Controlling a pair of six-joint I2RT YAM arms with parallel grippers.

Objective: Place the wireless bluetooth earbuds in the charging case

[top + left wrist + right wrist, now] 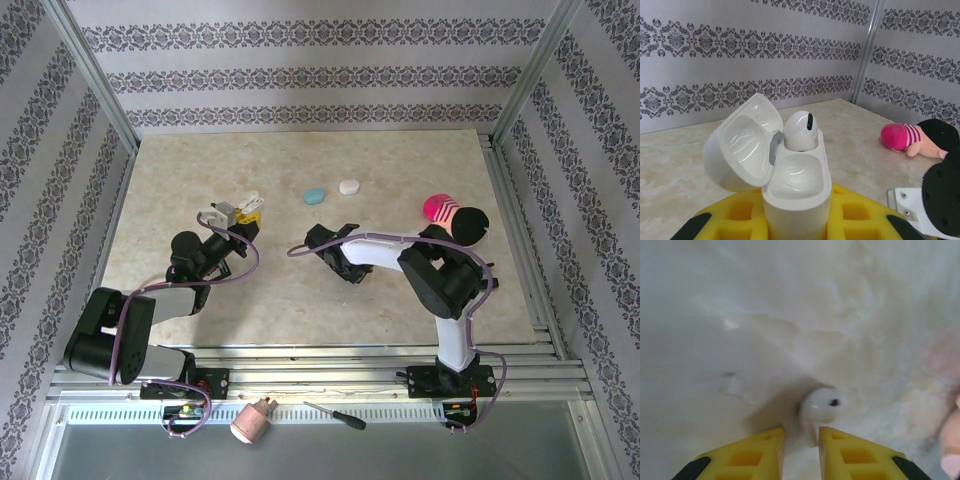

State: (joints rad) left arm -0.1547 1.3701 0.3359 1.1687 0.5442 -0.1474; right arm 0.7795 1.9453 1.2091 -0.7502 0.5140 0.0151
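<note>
Fetching the 2nd bud (820, 409) looks like the step in hand. The 1st bud (800, 131) sits upright in the far socket of the case (796, 192); near socket empty, lid tipped back to one side. L gripper (797, 227) is pressed onto the case's lower body, holding it upright w/ the opening facing up. Top view puts that arm left of centre, elbow folded back toward its base, wrist raised. R gripper (801, 432) is low over the table (300, 300), nose down, fingers only slightly apart. The 2nd bud's stem is in the gap and its head is just beyond the tips. Can't tell if the stem is pinched or only bracketed; a dark sliver on one side hints not clamped. In top view the R arm reaches leftward across mid-table, forearm near level, gripper apart from the case. Next move, my judgement: get a firm pinch on the stem, lift, carry over to the case, line the stem up w/ the empty near socket, lower straight. Small glossy part, so prob. prone to slip or twist. Blue case (315, 195) & spare white case (349, 186) lie farther back, near each other.
</note>
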